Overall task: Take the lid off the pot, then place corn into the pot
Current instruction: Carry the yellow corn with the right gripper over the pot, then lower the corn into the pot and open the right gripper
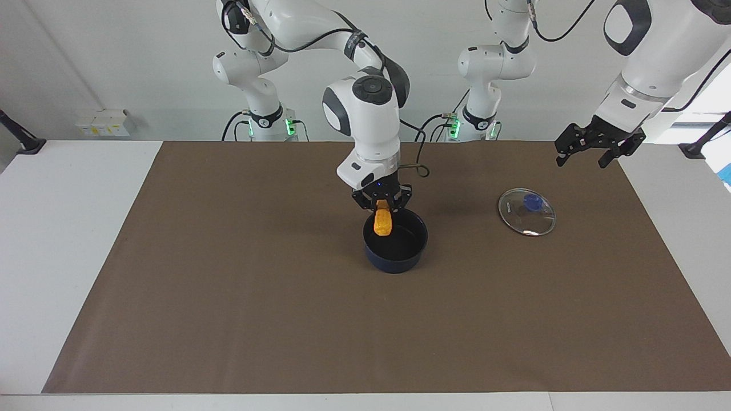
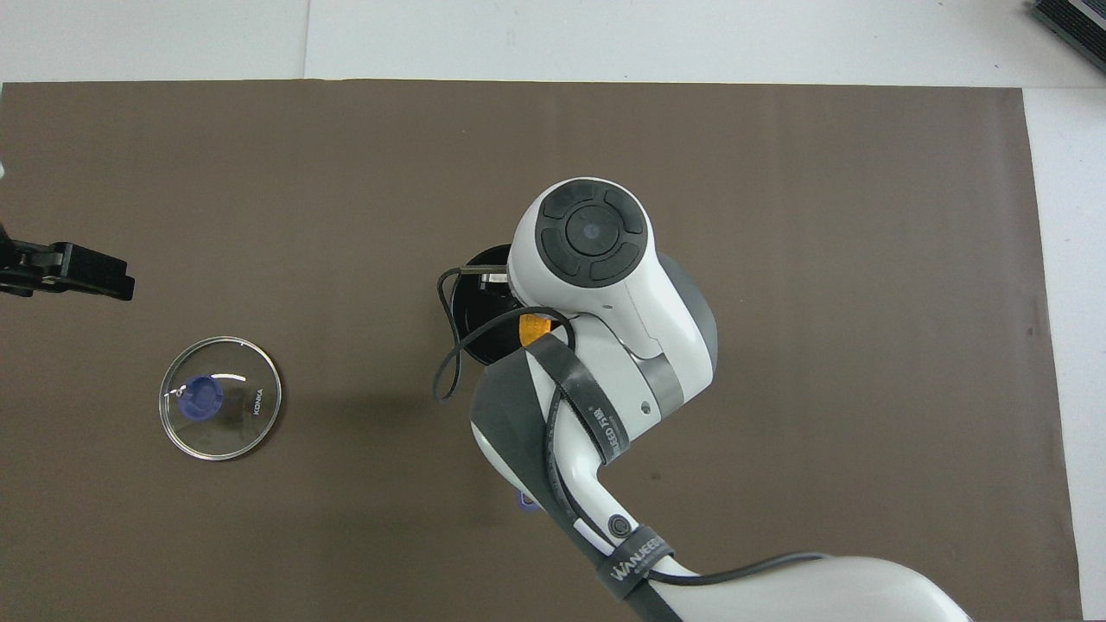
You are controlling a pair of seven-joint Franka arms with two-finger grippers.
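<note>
Desk (image 1: 228,319): saucepan (image 1: 395,257) mid-mat, uncovered; glass lid (image 1: 526,212) flat on the mat toward the left arm's end. Right end effector (image 1: 381,204) over the pan, clamped on the corn cob's (image 1: 383,222) top; cob hangs long axis vertical, pan directly below. Left end effector (image 1: 597,149) waits, fingers spread, empty, over the mat's edge near the lid.

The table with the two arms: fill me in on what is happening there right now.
The right hand is shut on a small yellow-orange corn cob and holds it hanging upright over the open mouth of the dark navy-blue saucepan, not yet released. The round clear glass lid with a blue knob is already off, lying flat on the brown mat toward the left arm's end of the table. The left hand waits open in the air, holding nothing.
</note>
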